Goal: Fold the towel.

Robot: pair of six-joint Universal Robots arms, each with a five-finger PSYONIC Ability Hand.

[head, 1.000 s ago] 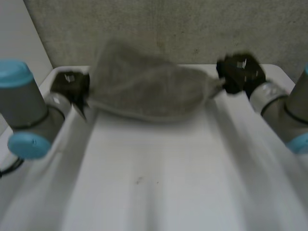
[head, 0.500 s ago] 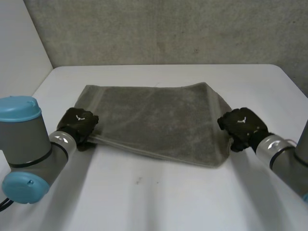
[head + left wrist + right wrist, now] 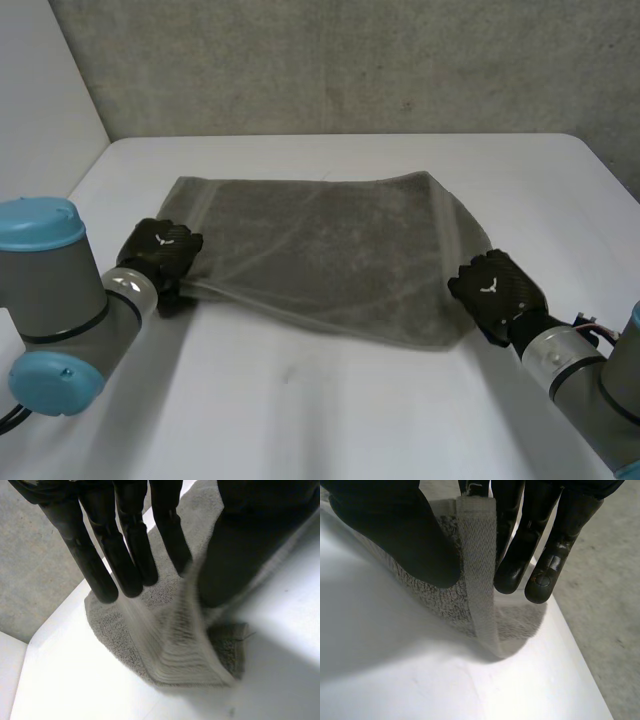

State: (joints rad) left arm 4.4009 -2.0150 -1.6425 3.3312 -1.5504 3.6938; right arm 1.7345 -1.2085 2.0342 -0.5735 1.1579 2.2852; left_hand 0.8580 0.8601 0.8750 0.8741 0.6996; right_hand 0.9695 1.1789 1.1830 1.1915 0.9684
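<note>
The grey towel [image 3: 320, 255] lies spread on the white table [image 3: 330, 420], its near edge doubled over. My left hand [image 3: 163, 250] is at the towel's left near corner. In the left wrist view the towel's banded edge [image 3: 185, 650] rises between the straight fingers [image 3: 125, 545] and the thumb, which pinch it. My right hand [image 3: 497, 292] is at the right near corner. There the thumb [image 3: 395, 530] and fingers are closed on the woven band of the towel [image 3: 475, 570], lifting it slightly off the table.
A grey wall [image 3: 330, 60] stands behind the table's far edge. The table's left edge runs close beside my left arm [image 3: 50, 300]. Bare tabletop stretches in front of the towel, between the arms.
A second ago both hands held the towel up at the far side. They have brought it down and toward me, and it now lies flat. The right hand has drawn back a little more.
</note>
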